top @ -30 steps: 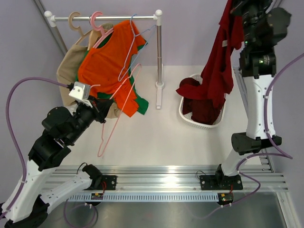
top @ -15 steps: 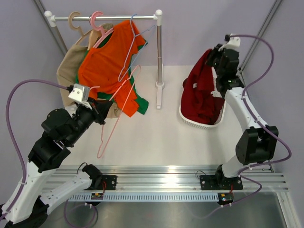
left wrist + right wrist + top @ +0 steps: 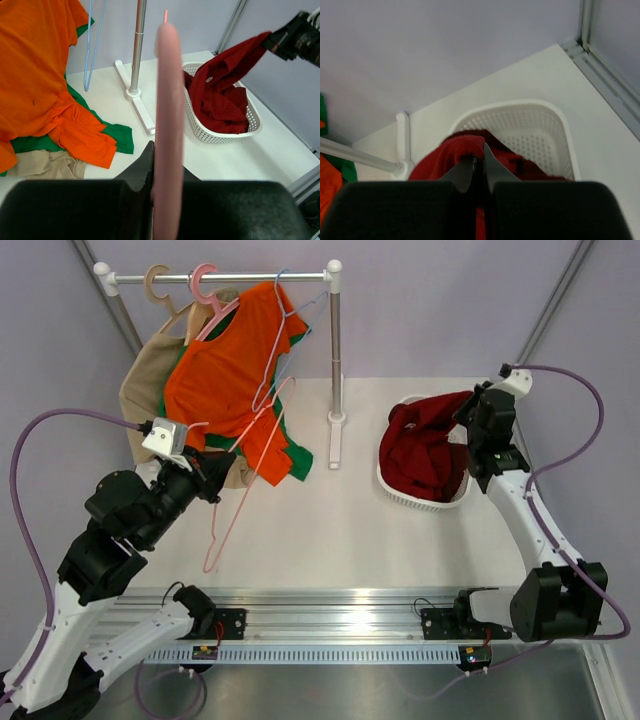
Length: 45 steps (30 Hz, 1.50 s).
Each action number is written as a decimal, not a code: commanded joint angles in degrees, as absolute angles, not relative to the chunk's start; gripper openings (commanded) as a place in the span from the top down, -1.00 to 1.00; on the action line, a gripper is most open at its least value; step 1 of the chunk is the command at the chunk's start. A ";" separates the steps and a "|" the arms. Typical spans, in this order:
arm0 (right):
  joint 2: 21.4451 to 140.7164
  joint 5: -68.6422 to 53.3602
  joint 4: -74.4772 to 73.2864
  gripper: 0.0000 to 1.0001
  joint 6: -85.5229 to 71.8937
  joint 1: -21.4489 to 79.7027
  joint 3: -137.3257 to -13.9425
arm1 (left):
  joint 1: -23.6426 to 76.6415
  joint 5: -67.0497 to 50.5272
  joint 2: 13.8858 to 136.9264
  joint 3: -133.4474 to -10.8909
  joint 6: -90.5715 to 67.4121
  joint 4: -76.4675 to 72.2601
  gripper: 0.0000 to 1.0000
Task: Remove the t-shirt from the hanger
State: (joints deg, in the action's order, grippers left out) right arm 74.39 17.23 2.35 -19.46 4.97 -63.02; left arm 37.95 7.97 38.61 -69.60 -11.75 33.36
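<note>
Pinching a fold of the t-shirt point(image 3: 425, 455), the right gripper point(image 3: 478, 425) is clamped on the cloth at the 2 o'clock rim of the basket point(image 3: 415, 500); the rest slumps toward 8 o'clock inside it. Well apart at 9 o'clock, the left gripper point(image 3: 205, 468) grips the bare hanger point(image 3: 167, 100), its long axis running 1 to 7 o'clock. Letting go, I judge, falls to the right arm.

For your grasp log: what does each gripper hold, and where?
Left gripper: thin light-pink wire hanger, near its hook. Right gripper: crimson cloth t-shirt, by a bunched fold.
</note>
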 commanded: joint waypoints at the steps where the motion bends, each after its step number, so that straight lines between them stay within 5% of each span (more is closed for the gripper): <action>1: 71.46 22.05 -2.64 1.00 -26.63 4.92 -55.12 | 37.97 8.09 38.58 -69.17 -10.72 30.59 1.00; 9: 78.58 25.14 -11.43 0.99 -25.31 4.83 -57.50 | 37.97 7.03 37.09 -68.03 -12.04 30.59 1.00; 11: 77.18 23.12 -9.06 0.85 -25.57 4.83 -55.12 | 38.06 7.03 36.83 -67.77 -11.95 30.67 1.00; 12: 76.91 22.16 -9.05 0.42 -25.49 4.83 -54.15 | 37.97 6.94 36.83 -67.59 -11.95 30.59 1.00; 15: 74.99 21.53 -12.12 -0.36 -24.87 4.83 -55.80 | 37.97 6.68 37.35 -67.76 -11.87 30.67 1.00; 17: 72.17 23.38 -14.06 -0.51 -23.22 4.83 -56.95 | 37.97 6.77 37.44 -67.94 -11.78 30.67 1.00; 21: 64.18 17.42 -16.87 -0.38 -20.66 4.92 -62.65 | 37.97 7.64 37.27 -68.38 -11.43 30.59 1.00; 26: 68.54 0.37 -20.83 -0.24 -20.66 5.88 -67.59 | 37.97 8.44 37.35 -68.29 -11.43 30.50 1.00; 32: 70.67 0.97 -18.04 -0.42 -20.65 8.79 -66.72 | 37.97 8.52 37.09 -68.64 -11.87 30.67 1.00; 34: 74.41 -4.18 -15.29 -0.17 -21.18 8.88 -67.74 | 37.97 9.05 37.26 -69.17 -11.43 30.85 1.00; 37: 82.07 -11.06 -19.66 0.89 -19.08 11.41 -74.33 | 37.97 9.32 37.79 -69.61 -11.43 30.76 1.00; 45: 99.13 -5.82 -21.71 0.95 -18.01 11.78 -80.07 | 37.97 11.16 37.09 -68.56 -11.87 30.76 1.00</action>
